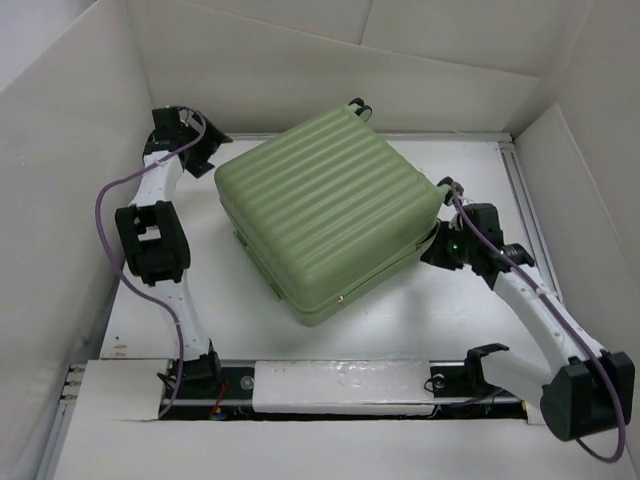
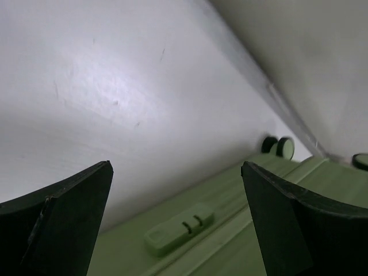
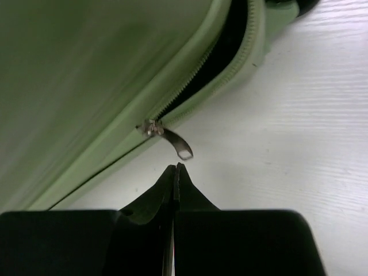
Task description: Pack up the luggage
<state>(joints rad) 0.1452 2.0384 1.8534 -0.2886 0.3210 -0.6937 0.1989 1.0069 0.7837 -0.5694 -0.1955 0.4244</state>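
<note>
The zipper pull (image 3: 179, 147) of the luggage (image 1: 325, 215) is seen just ahead of the right gripper (image 3: 175, 169), closed seemingly on nothing, while the left gripper (image 2: 175, 172) is seen open.

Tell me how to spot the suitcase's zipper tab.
Find the big green suitcase on the white table. On its right side the zip gapes open. The zipper tab is the only shiny silver bit there, dangling just beyond the right gripper's shut tips.

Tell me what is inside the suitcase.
The suitcase lies shut. Its zipper is partly undone, yet the gap shows only darkness; the contents are covered and cannot be seen.
</note>
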